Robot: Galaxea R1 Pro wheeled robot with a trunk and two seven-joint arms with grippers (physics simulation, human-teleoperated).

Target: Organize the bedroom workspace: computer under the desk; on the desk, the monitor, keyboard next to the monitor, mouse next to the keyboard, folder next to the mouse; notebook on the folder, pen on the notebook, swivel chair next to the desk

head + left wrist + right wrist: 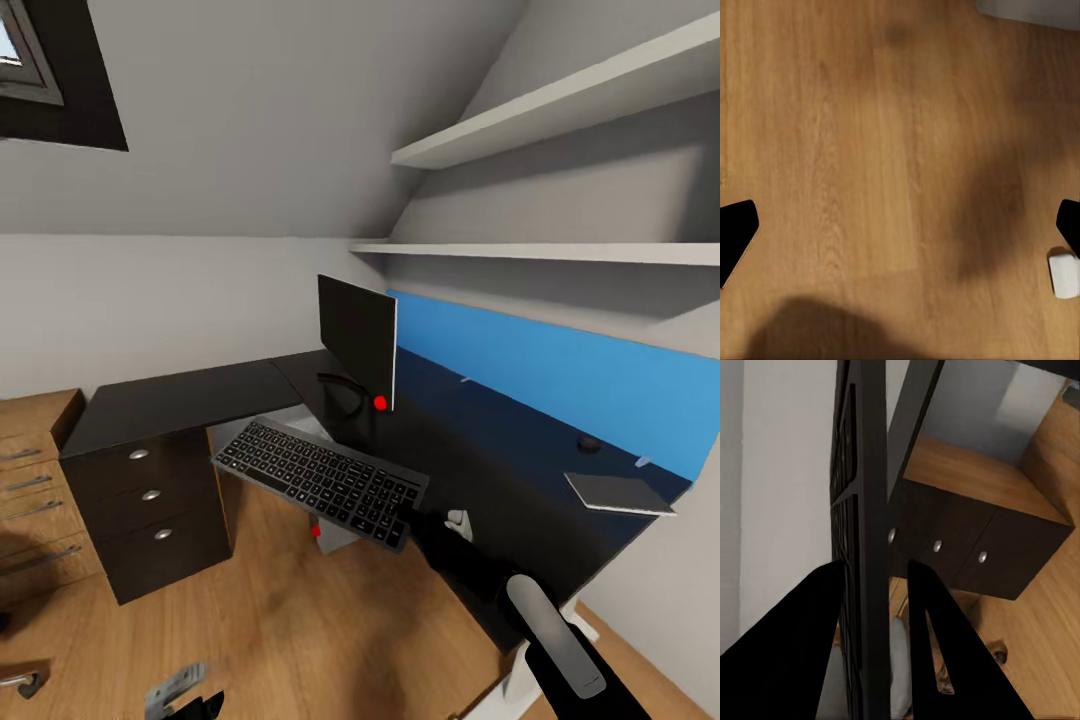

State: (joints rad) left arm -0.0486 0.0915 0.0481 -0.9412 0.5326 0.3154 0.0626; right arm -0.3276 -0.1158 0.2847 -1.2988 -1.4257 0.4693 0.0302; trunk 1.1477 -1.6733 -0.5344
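My right gripper [418, 520] is shut on the short end of the keyboard [318, 480], a slim black-keyed board held tilted in the air off the desk's [180, 400] front edge. The right wrist view shows that keyboard [866, 510] edge-on between the fingers [934, 645]. On the desk's corner stands the thin black monitor [358, 340]. The grey notebook [620, 492] and the small black mouse [588, 443] lie further right on the desk. The grey computer [338, 540] peeks out below the keyboard, under the desk. My left gripper [900, 232] hangs open over the plank floor.
A dark three-drawer unit [155, 510] carries the desk's left wing, with a light-wood cabinet [30, 480] beside it. A long blue wall panel [560, 380] and two white shelves [560, 110] run above the desk. A small white object [1064, 275] lies on the floor.
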